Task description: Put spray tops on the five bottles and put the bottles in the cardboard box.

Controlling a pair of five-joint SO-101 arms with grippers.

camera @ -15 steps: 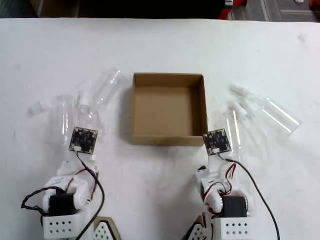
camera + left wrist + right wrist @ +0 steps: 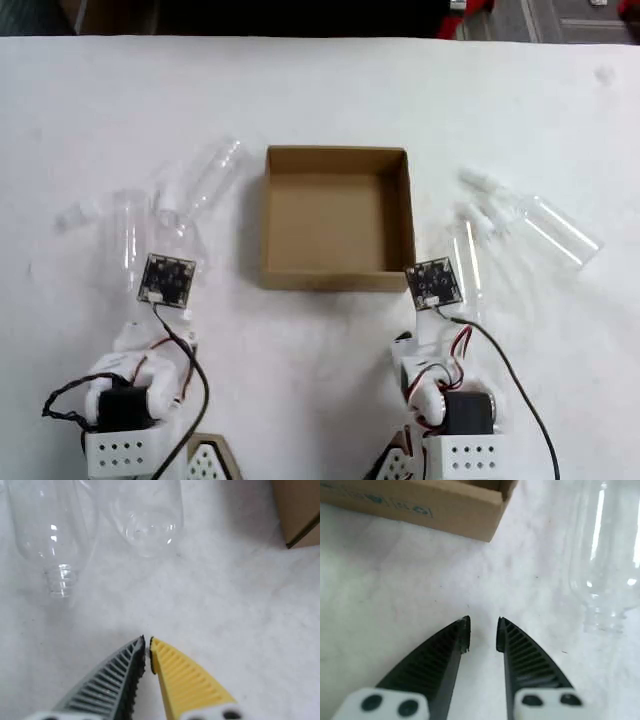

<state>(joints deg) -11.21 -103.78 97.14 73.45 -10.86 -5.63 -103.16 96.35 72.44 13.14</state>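
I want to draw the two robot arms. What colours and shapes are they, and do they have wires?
The left arm and right arm are white plastic with black motors, a small black square board near each wrist, and thin black, red and white wires. The left end effector has one grey and one yellow ribbed, pointed finger; the right end effector has two black ones.

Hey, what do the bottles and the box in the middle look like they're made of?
The bottles look like clear, glossy plastic: see-through walls, bright streaks of reflected light and a molded threaded neck. Glass can't be fully ruled out from the look alone. The box looks like plain brown cardboard with a matte finish: thin folded walls, raw cut edges and no shine.
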